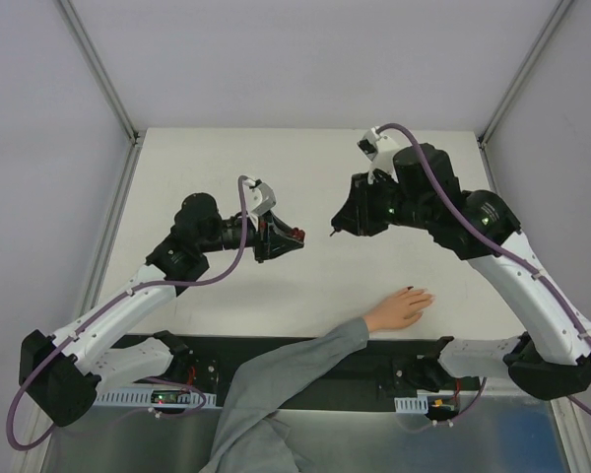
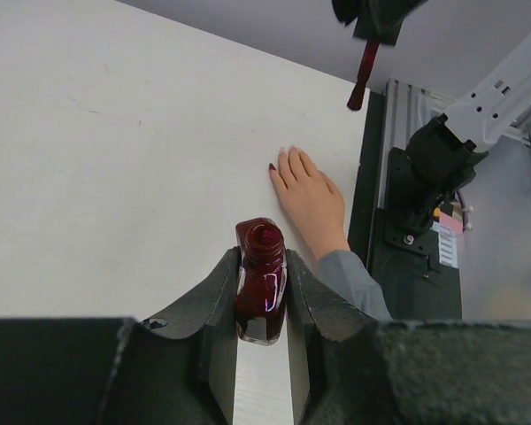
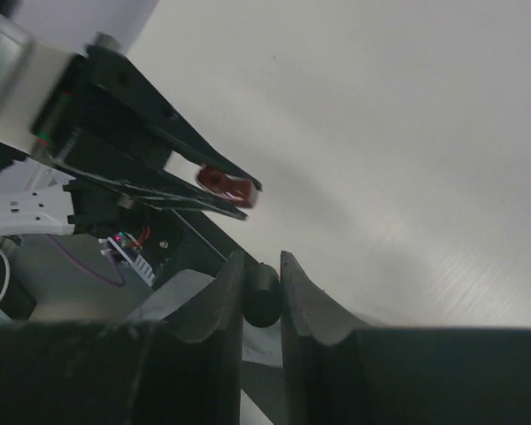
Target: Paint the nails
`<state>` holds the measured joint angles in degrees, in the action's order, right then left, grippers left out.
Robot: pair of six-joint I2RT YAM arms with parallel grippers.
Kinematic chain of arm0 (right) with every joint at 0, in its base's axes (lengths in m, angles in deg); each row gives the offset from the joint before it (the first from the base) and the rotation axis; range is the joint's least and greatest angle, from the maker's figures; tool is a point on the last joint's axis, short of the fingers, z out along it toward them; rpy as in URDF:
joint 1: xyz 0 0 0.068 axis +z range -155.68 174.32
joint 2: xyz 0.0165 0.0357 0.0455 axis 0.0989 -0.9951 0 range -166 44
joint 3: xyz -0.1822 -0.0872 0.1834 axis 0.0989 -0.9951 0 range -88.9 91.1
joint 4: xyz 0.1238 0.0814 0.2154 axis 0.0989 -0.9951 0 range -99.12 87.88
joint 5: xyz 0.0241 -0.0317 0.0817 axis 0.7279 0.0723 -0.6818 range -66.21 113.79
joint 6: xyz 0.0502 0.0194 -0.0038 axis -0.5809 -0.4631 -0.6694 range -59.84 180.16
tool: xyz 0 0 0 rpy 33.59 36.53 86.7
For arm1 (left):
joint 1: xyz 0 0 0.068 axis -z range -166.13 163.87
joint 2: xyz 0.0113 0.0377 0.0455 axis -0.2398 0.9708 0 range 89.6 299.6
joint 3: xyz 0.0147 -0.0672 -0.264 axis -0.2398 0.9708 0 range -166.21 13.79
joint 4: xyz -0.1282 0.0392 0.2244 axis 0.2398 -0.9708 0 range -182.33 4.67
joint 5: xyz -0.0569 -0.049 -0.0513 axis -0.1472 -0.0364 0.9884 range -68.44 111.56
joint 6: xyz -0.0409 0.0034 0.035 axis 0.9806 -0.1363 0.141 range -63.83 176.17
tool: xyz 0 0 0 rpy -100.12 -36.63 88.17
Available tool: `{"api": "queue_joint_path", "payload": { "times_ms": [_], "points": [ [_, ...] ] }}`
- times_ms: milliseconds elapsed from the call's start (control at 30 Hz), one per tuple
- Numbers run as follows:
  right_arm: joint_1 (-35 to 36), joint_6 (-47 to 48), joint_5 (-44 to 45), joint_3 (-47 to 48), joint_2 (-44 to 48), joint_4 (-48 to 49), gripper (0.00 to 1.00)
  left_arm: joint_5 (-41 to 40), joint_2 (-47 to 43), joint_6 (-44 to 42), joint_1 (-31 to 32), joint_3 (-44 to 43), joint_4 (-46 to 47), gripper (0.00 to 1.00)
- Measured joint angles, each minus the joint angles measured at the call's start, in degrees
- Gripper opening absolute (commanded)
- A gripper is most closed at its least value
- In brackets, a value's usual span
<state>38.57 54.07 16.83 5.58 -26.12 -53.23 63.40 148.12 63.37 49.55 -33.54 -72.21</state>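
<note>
Left hand is clamped on the bottle, a finger on each side of its body. The open neck is turned up toward the brush, so it probably serves as a steady well for dipping. It sits well apart from the human hand, off to its little-finger side.

Right hand is closed on the brush by its black cap, with the stem pointing down. It hangs high above the bench, off to the human hand's little-finger side and not yet near it.

The nails are at the tips of the human hand, which lies flat and palm down just inside the bench's near edge. The sleeve trails back over that edge. The little finger's nail looks dark red and the rest look bare, so most of the painting seems to be left.

On the little-finger side the bench is bare, which gives the brush a free path down. Behind the wrist are the dark rail and the arm bases, so room there is tight. The nails are tiny against the brush hand, so I judge skin smears the main risk
</note>
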Motion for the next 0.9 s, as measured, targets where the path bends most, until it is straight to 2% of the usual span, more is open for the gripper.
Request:
{"api": "queue_joint_path", "payload": {
  "times_ms": [167, 333, 533, 900],
  "points": [
    [6.12, -0.35, 2.08, 10.86, -6.25, -3.69, 0.00, 2.25, -1.53, -1.95, 0.00, 2.21, 0.98, 0.00],
    [9.99, -0.20, 5.07, 17.88, -12.07, -8.13, 0.00, 4.68, -1.75, -3.52, 0.00, 2.25, 1.18, 0.00],
    [12.37, 0.15, 8.72, 19.67, -14.62, -10.78, 0.01, 7.45, -1.66, -3.93, 0.00, 2.25, 1.16, 0.00],
    [12.94, 0.20, 9.70, 20.33, -17.29, -10.97, 0.01, 8.90, -1.53, -4.50, 0.00, 2.25, 0.96, 0.00]
  ]
}}
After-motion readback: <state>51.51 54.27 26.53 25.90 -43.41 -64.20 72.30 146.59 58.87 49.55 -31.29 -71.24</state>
